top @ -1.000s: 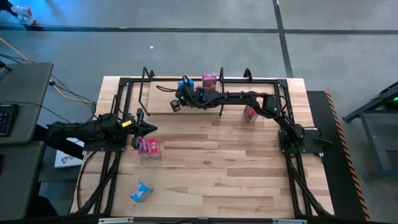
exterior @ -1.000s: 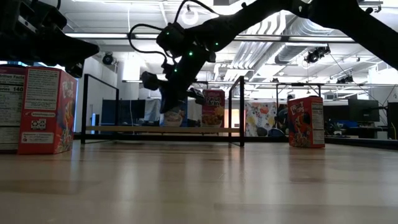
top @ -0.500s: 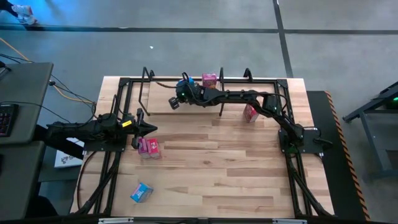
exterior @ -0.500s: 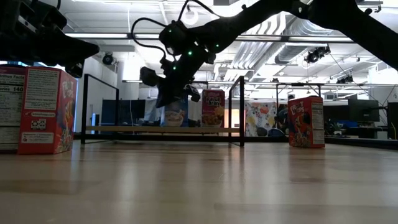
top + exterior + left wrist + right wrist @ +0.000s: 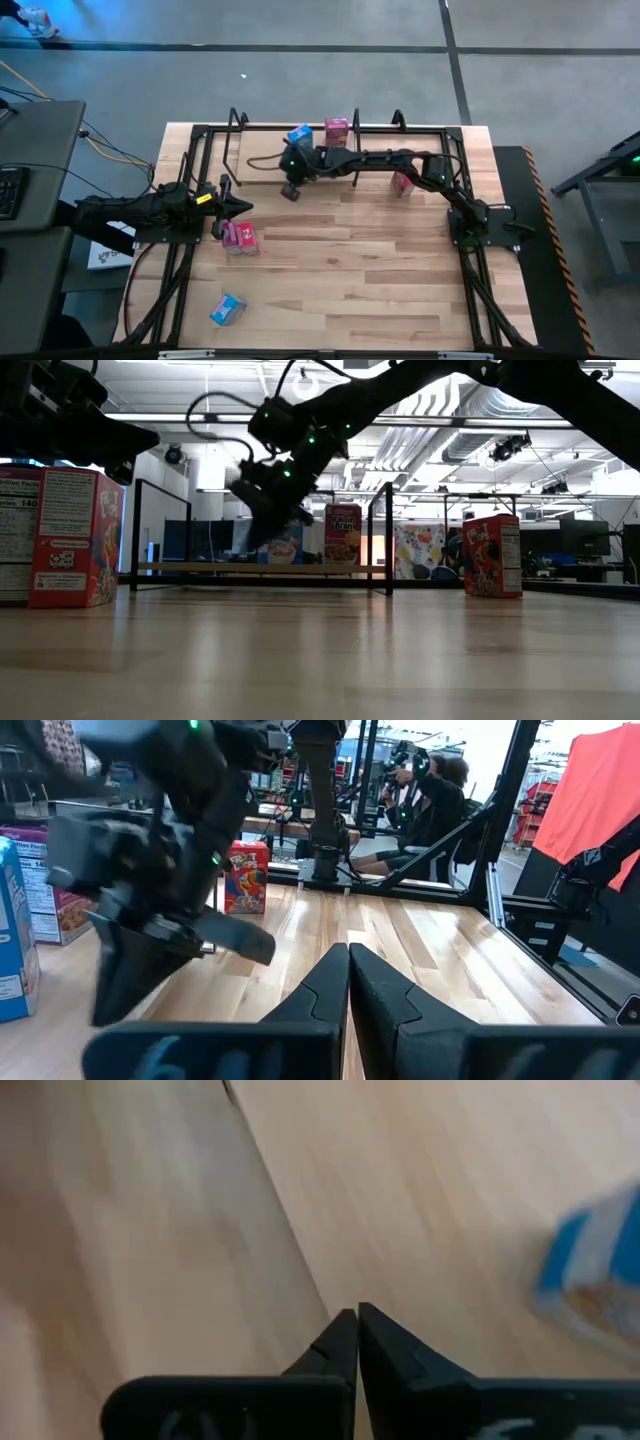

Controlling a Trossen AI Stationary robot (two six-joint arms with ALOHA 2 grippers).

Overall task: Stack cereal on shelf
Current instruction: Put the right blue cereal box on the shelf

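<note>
Table, then shelf at its far edge. On the shelf: blue cereal box just beside pink cereal box. Off-shelf: third pink box near its right end, fourth and a second blue box well in front.

Right gripper closed, empty, at shelf front, near the blue box.

Left gripper closed, empty, beside the fourth box.

Risk: the right arm may sweep the shelved boxes over.
</note>
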